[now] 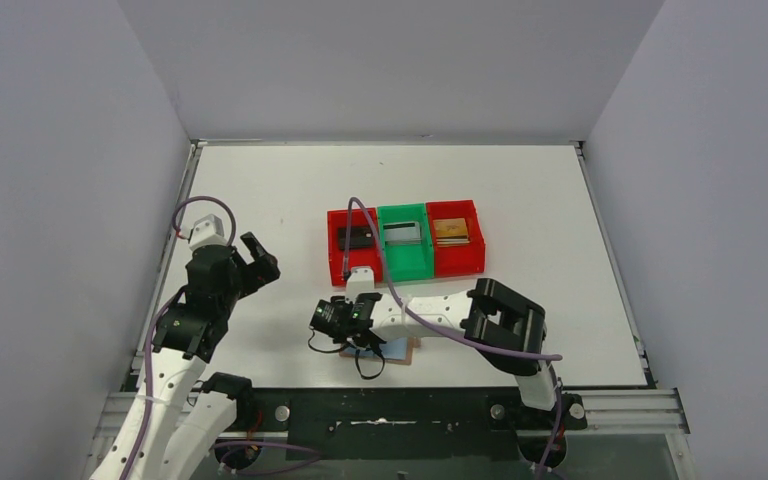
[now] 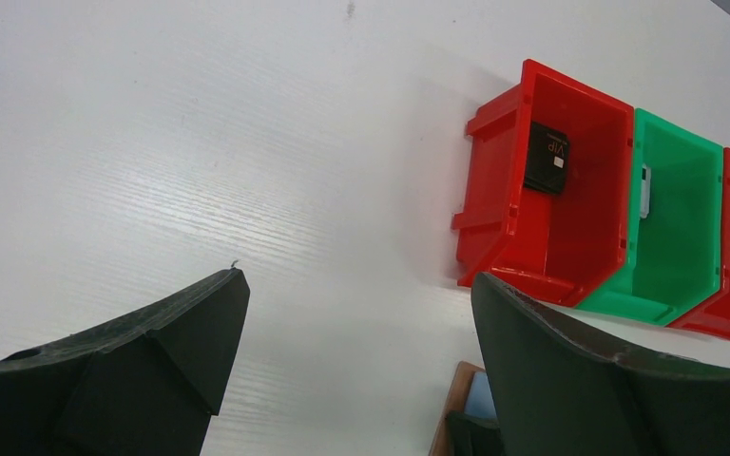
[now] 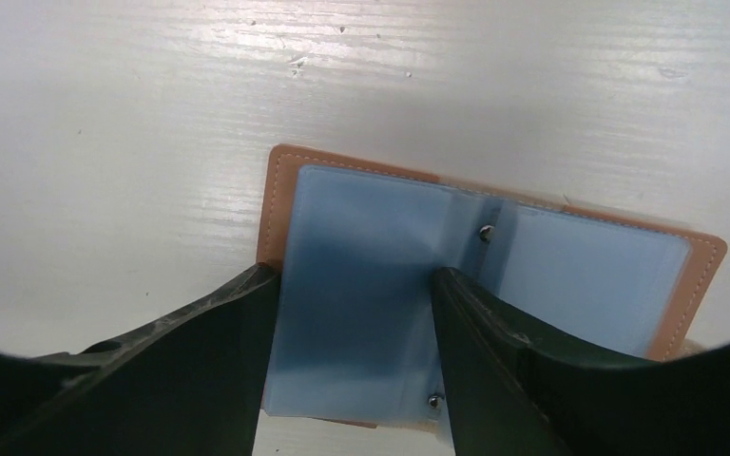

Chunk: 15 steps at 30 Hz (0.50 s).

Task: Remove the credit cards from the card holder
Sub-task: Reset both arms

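The tan card holder lies open at the table's near edge, its light blue inner leaves facing up. My right gripper hangs low over it, open. In the right wrist view the right gripper has one finger at each side edge of the left leaf. I cannot tell a light blue card from the lining. A black card lies in the left red bin, a silver-grey card in the green bin, a gold-tan card in the right red bin. My left gripper is open and empty, raised at the left.
The left red bin, green bin and right red bin stand side by side behind the holder. The left wrist view shows the left gripper, the black card and a corner of the holder. Grey walls surround the table.
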Each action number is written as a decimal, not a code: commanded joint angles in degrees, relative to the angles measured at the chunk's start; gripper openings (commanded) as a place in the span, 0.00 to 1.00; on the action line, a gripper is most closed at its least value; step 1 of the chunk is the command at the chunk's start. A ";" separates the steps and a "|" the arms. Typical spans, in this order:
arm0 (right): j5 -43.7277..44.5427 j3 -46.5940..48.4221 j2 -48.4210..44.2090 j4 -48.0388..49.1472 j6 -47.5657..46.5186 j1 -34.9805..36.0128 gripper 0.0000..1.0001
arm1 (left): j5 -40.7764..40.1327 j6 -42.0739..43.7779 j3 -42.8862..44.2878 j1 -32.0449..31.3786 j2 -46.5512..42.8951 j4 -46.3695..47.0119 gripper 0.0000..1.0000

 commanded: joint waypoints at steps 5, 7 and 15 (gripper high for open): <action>-0.74 -4.08 -2.18 4.43 -0.16 0.38 0.47 | -0.24 -0.32 -0.02 0.33 -0.47 1.83 0.89; -1.72 -5.84 -3.82 7.74 -0.82 0.09 0.41 | -0.19 -0.26 -0.06 0.31 -0.43 1.86 0.89; -1.75 -7.19 -7.34 10.77 -2.44 -0.13 0.09 | 0.07 -0.24 -0.04 0.29 -0.11 1.90 0.89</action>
